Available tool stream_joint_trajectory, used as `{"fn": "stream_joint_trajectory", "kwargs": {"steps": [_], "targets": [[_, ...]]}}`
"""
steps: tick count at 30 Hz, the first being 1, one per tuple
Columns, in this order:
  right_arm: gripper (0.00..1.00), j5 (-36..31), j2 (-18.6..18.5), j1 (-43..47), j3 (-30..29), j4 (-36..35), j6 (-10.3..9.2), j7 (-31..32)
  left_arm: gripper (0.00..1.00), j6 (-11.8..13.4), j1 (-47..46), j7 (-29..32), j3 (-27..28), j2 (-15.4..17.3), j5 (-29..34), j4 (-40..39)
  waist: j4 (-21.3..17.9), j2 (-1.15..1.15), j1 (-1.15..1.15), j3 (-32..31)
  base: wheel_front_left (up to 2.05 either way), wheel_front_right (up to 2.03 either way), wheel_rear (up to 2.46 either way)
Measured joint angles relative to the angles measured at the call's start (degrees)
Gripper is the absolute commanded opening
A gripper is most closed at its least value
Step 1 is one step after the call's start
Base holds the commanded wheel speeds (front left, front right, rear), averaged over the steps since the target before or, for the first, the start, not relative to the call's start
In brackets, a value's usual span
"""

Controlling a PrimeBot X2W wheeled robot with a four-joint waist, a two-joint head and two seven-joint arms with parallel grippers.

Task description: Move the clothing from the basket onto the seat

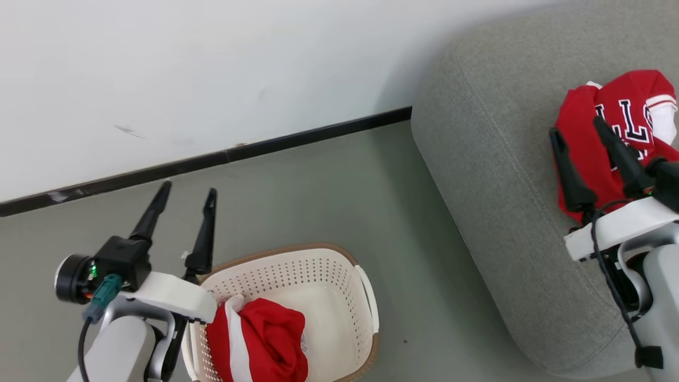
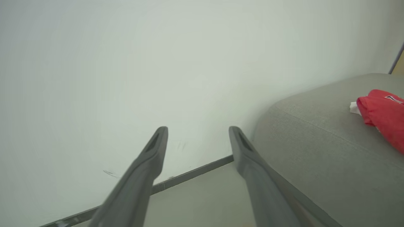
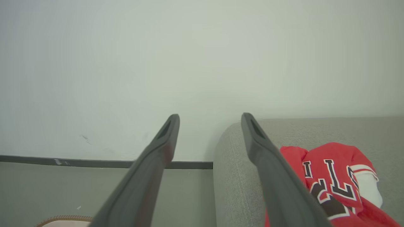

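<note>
While I watched through the head view, the grey seat [image 1: 493, 201] took up the right of the frame and the basket [image 1: 318, 270] sat at bottom centre.
A lettered red garment [image 1: 620, 106] lay on the seat at the far right; a striped red garment [image 1: 265, 339] lay bunched in the basket's lower left. My right gripper [image 1: 576, 126], fingers spread and empty, overlapped the lettered garment; my left gripper [image 1: 189, 187], lower left beside the basket rim, was spread too.

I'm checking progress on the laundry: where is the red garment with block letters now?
In the head view, the lettered garment lies at the right on the grey sofa, partly behind the open right gripper.
</note>
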Motion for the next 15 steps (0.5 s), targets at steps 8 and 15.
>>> {"fn": "stream_joint_trajectory", "kwargs": {"steps": [8, 15], "targets": [[1.0, -1.57, 3.6, 2.26, 0.09, -0.45, 0.0, 0.0, 1.0, 4.65, 5.26, 0.0, 5.73, -1.66, 0.37, -1.29, 1.99, 0.0, 0.0, -2.73, 0.0, 0.0, 0.0], [1.0, -3.77, 5.66, 7.21, 0.34, -0.53, 0.0, 0.0, 1.0, 5.56, 9.67, 0.0, 8.38, -2.52, 0.41, -1.6, 3.62, 0.0, 0.0, -5.54, 0.0, 0.0, 0.0]]}}
